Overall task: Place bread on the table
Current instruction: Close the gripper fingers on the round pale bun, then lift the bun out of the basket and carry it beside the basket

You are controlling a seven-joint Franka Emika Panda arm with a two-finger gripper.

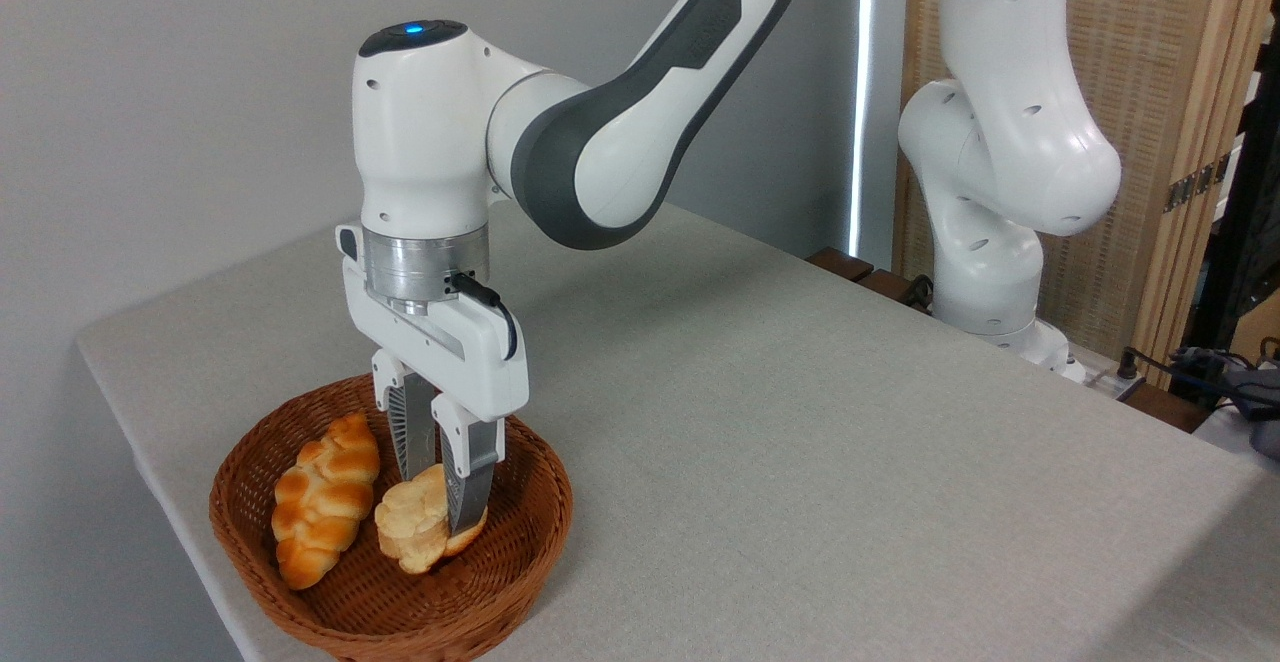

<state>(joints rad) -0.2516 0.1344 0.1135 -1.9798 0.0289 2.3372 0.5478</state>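
Observation:
The bread (415, 530), a small pale golden bun, lies in the brown wicker basket (520, 562) at the near left corner of the table (800, 422). My gripper (440, 502) reaches straight down into the basket, its two fingers closed in on the bun's right part and squeezing it. The bun still rests on the basket floor, and the fingertips are partly hidden by it.
A longer orange-brown braided loaf (322, 497) lies in the basket just left of the bun. The robot's white base (990, 242) stands at the table's far right edge. A wooden screen and cables are behind it.

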